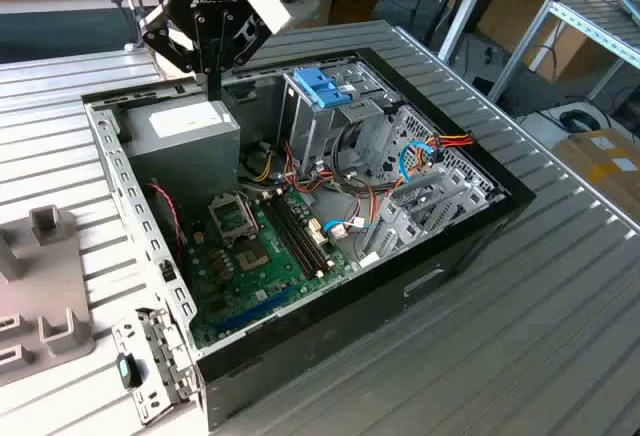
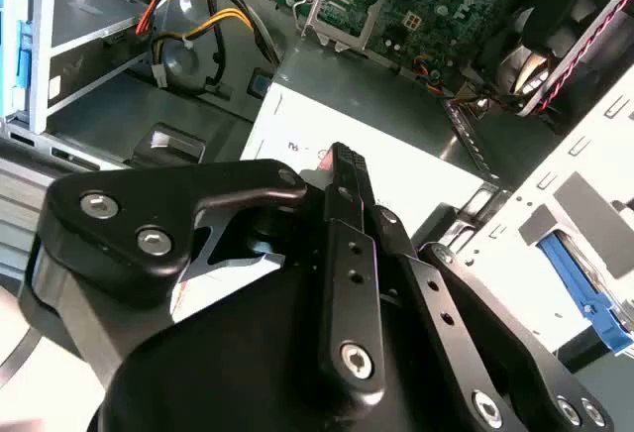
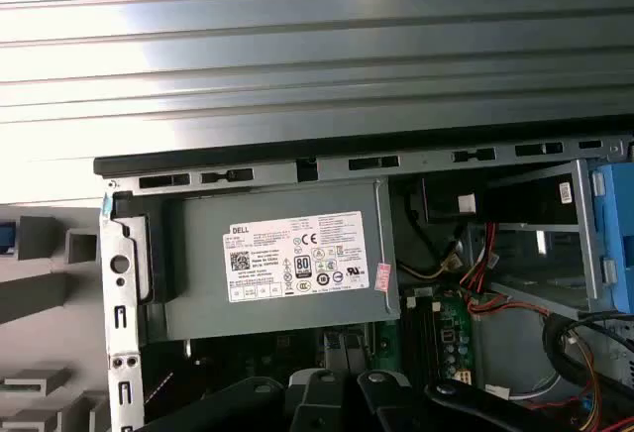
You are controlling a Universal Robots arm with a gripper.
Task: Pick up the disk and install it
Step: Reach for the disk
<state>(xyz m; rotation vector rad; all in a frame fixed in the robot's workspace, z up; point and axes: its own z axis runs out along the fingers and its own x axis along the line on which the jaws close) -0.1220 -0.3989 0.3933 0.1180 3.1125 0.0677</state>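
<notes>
My gripper (image 1: 213,88) hangs over the back left corner of the open computer case (image 1: 470,246), just above the grey power supply box (image 1: 185,126) with its white label. Its fingers are pressed together with nothing between them, so it is shut and empty. In the second wrist view the fingertips (image 2: 343,158) point down at the white label (image 2: 297,135). A blue-edged part (image 2: 586,298) shows beyond the case's side wall, and I cannot tell whether it is the disk.
A blue latch on a silver drive cage (image 1: 322,91) stands in the middle back of the case, with coloured cables (image 1: 420,156) beside it. The motherboard (image 1: 265,246) lies below. A grey fixture (image 1: 45,286) sits on the slatted table at the exterior view's left.
</notes>
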